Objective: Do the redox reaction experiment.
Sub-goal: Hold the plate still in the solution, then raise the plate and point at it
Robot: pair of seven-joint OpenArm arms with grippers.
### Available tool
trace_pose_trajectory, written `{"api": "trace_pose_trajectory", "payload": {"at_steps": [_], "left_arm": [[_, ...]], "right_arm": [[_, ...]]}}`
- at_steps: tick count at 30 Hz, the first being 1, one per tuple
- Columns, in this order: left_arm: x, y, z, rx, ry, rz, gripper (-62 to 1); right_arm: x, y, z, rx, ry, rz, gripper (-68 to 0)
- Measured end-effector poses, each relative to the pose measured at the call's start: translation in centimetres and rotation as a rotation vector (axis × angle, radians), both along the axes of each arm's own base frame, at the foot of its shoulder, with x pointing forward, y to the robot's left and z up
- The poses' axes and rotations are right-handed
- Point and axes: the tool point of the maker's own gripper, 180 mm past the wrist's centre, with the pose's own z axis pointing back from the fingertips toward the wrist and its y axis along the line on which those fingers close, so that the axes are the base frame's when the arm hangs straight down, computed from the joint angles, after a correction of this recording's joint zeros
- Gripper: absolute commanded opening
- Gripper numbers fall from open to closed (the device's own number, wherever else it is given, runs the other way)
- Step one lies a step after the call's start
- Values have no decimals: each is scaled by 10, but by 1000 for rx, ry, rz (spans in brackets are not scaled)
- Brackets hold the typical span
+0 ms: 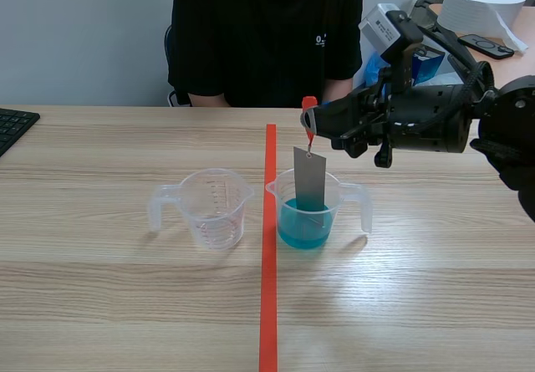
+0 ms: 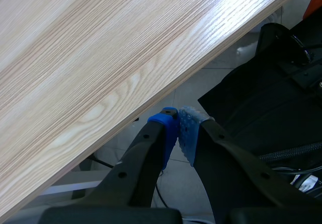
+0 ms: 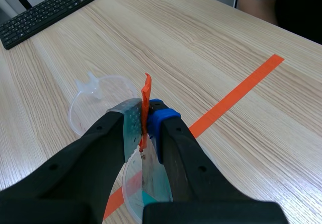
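- The right jaws pinch the orange tag (image 1: 309, 104) at the top of the grey metal strip (image 1: 309, 181).
- The metal strip hangs upright with its long axis vertical, its lower end dipped into the blue liquid (image 1: 301, 231) in the clear measuring cup (image 1: 336, 209).
- The left jaws are closed on nothing, beyond the surface (image 2: 100, 58) edge.

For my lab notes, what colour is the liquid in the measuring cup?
The liquid is blue, clearest in scene view.

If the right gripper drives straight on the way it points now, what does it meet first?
Probably nothing: the right gripper points roughly level, above the measuring cup with the blue liquid. If it dips slightly, that cup's rim comes first; depth is unclear.
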Motion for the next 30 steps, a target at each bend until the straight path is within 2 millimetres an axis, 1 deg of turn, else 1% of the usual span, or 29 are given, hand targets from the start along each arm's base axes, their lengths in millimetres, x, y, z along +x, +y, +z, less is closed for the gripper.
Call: {"api": "trace_pose_trajectory", "payload": {"at_steps": [4, 9, 13, 16, 23, 27, 30], "left_arm": [[0, 0, 0, 0, 0, 0, -569], [0, 0, 0, 0, 0, 0, -569], [0, 0, 0, 0, 0, 0, -569], [0, 0, 0, 0, 0, 0, -569], [0, 0, 0, 0, 0, 0, -569], [0, 0, 0, 0, 0, 0, -569], [0, 0, 0, 0, 0, 0, -569]], "right_arm": [[-1, 0, -1, -7, 5, 2, -660], [-4, -2, 6, -50, -20, 22, -660], [-6, -6, 22, -83, -78, 41, -660], [-11, -1, 39, -78, -118, 69, -660], [-24, 6, 62, -113, -167, 128, -660], [-31, 11, 76, -96, -184, 152, -660], [-34, 11, 91, -82, -215, 155, -660]]}}
